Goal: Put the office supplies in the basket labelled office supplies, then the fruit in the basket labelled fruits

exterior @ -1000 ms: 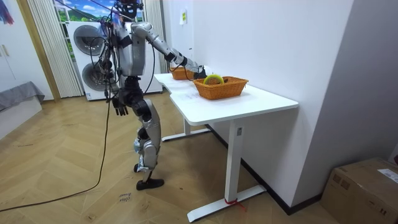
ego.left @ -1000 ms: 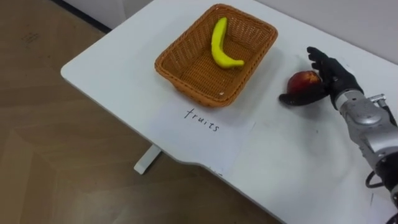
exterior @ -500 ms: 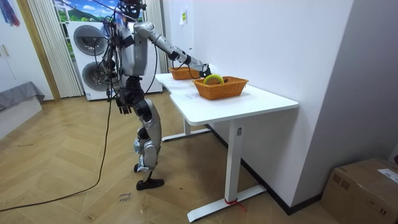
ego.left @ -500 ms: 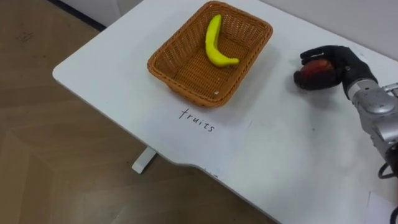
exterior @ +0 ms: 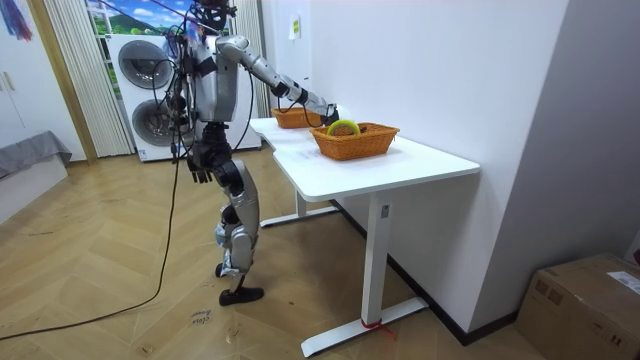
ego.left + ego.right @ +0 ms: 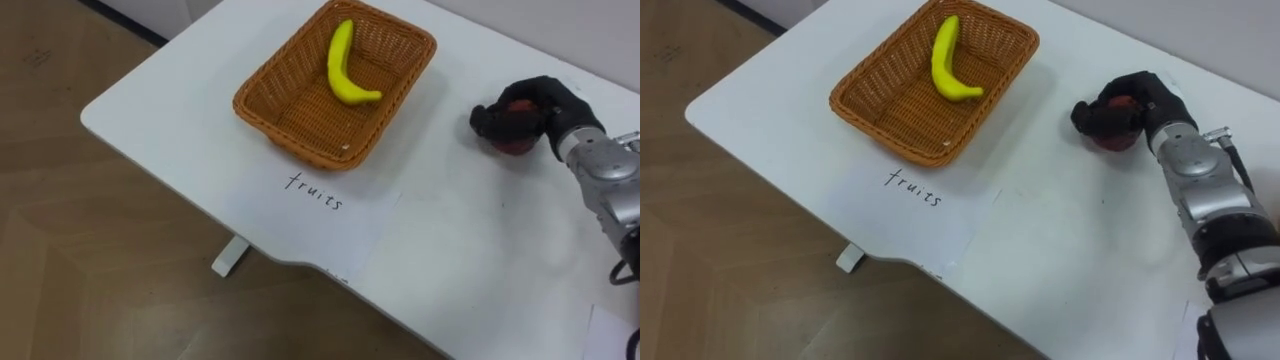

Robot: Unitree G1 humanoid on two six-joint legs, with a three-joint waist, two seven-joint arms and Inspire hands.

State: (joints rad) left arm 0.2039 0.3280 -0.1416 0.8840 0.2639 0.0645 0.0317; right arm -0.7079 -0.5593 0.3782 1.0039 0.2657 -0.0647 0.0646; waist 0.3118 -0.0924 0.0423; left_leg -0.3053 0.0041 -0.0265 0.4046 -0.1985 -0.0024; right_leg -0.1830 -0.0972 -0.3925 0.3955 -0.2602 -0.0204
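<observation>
Red fruit [image 6: 515, 141] on open tabletop [image 6: 450, 250], apart from basket [image 6: 395, 105] rim, right hand [image 6: 545, 100] fingers clamped around it

banana [image 6: 350, 72] in basket [image 6: 282, 108] | label [image 6: 318, 194] before basket | apple [image 6: 516, 141] right of basket

Eye views: head-mounted, steeply down, close on table [image 6: 470, 270]. Room view: far off, side-on; shares table, probably basket [image 6: 290, 140].

Yellow banana [image 6: 345, 68] in an orange-brown woven basket [image 6: 285, 105]; white table [image 6: 470, 270]; right of the basket, black right hand [image 6: 545, 103] over red fruit [image 6: 515, 145].
</observation>
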